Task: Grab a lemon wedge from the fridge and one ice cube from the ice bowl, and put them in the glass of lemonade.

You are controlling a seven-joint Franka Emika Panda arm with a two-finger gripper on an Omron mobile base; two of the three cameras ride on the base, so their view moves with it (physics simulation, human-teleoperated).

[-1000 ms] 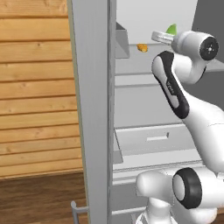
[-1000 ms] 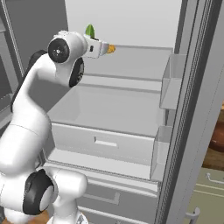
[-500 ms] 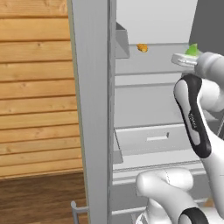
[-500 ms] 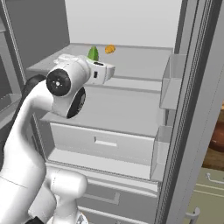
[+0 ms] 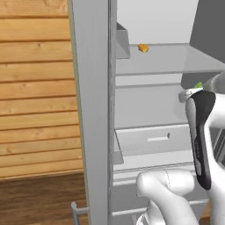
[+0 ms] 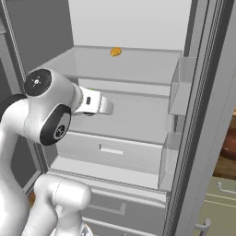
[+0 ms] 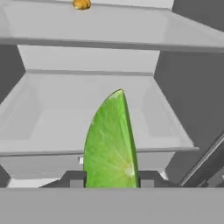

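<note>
Tool state: the tool (image 7: 109, 178) is closed on the lemon wedge (image 7: 110, 142); one dark finger tip (image 7: 73, 178) sits on each side of it.
Lemon wedge: bright green, standing upright between the finger tips, curved edge toward 9 o'clock in the hand view. In the left base view a green sliver (image 5: 198, 85) shows at the hand, at 3 o'clock of the frame.
Fridge: the fridge (image 6: 138, 110) stands open, its pale grey interior exposed, with two door bins on the right door.
Tool position: the hand (image 6: 94, 102) is in front of the fridge's middle compartment, below the upper shelf and above the drawer (image 6: 110, 150).
Upper shelf: the glass shelf (image 5: 176, 57) carries a small orange item (image 5: 143, 48) near its back, at 12 o'clock of the hand view (image 7: 81, 4).
Surroundings: a wooden panelled wall (image 5: 35, 88) lies at 9 o'clock in the left base view.
</note>
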